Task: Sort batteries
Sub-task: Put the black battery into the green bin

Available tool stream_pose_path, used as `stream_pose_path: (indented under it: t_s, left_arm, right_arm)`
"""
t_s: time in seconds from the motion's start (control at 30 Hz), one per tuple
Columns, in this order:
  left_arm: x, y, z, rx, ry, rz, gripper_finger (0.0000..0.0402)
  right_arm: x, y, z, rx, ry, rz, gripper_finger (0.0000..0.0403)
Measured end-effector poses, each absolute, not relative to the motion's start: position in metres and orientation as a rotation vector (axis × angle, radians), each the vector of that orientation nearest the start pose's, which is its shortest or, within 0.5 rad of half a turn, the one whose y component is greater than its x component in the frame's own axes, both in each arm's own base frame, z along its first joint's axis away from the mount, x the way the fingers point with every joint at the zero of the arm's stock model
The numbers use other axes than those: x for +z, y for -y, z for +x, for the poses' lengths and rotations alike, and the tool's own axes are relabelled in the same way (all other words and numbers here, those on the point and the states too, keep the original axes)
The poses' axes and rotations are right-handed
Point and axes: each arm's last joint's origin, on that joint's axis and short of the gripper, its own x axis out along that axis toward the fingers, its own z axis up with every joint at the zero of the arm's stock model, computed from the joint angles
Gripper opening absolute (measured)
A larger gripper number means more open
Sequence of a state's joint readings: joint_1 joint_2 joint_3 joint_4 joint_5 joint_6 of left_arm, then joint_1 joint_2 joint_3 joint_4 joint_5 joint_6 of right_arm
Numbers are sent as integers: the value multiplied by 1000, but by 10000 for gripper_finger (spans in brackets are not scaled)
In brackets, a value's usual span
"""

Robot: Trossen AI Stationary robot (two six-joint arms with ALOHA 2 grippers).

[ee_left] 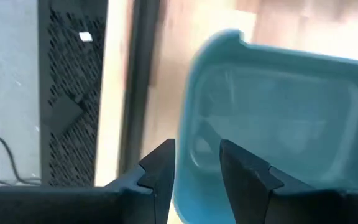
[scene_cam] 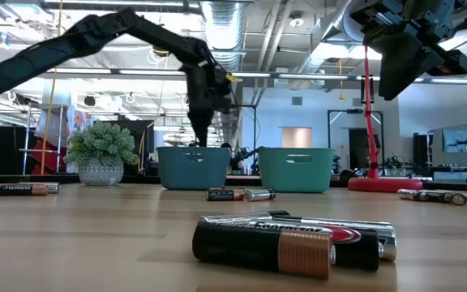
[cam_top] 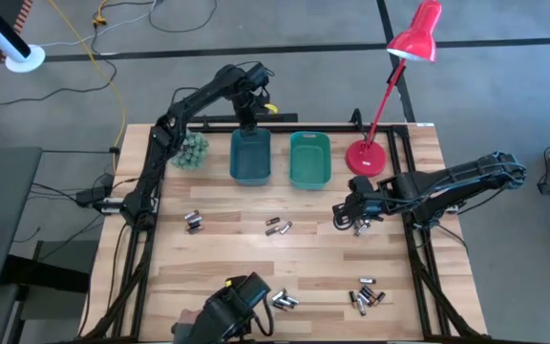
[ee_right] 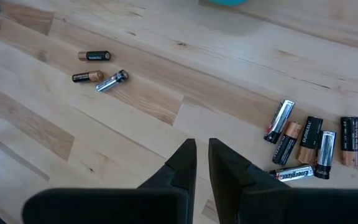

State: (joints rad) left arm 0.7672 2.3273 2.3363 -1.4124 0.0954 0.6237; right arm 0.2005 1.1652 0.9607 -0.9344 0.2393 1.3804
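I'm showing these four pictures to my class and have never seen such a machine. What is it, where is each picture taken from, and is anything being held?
Two dark robot arms work at a light wooden table. One picture looks down from above, one level across the table, two from the wrists. Small cylindrical batteries lie scattered; a darker teal plastic bin, a lighter teal bin, a red desk lamp and a small potted plant stand at the back. The left end effector hangs open over the darker bin, empty. The right end effector hovers above the table; nothing shows between its fingers.

Even bright overhead light; left wrist view blurred, bin [ee_left: 272, 118] perhaps out of focus.
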Motion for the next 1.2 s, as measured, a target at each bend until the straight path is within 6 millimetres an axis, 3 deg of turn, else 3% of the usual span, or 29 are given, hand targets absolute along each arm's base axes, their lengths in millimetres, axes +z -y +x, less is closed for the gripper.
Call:
stream_pose_path:
  t_s: [0.27, 0.5, 0.7, 0.8, 1.0, 1.2]
  left_arm:
    - [323, -292, 317, 130, -1172, -260, 123]
    - [354, -243, 319, 24, -1073, -383, 123]
    - [341, -176, 337, -4, -950, -362, 123]
    - [335, -137, 333, -17, -841, -366, 123]
    - [318, -71, 289, 196, -737, -401, 123]
    - [308, -9, 240, 308, -496, -458, 123]
  right_arm:
    - [267, -32, 202, -838, -844, 932, 63]
    - [265, -34, 194, -897, -873, 847, 63]
    - [262, -54, 179, -903, -951, 800, 63]
    - [261, -67, 167, -922, -989, 780, 63]
    - [264, -84, 132, -988, -993, 739, 62]
    - [255, -72, 103, -849, -899, 824, 62]
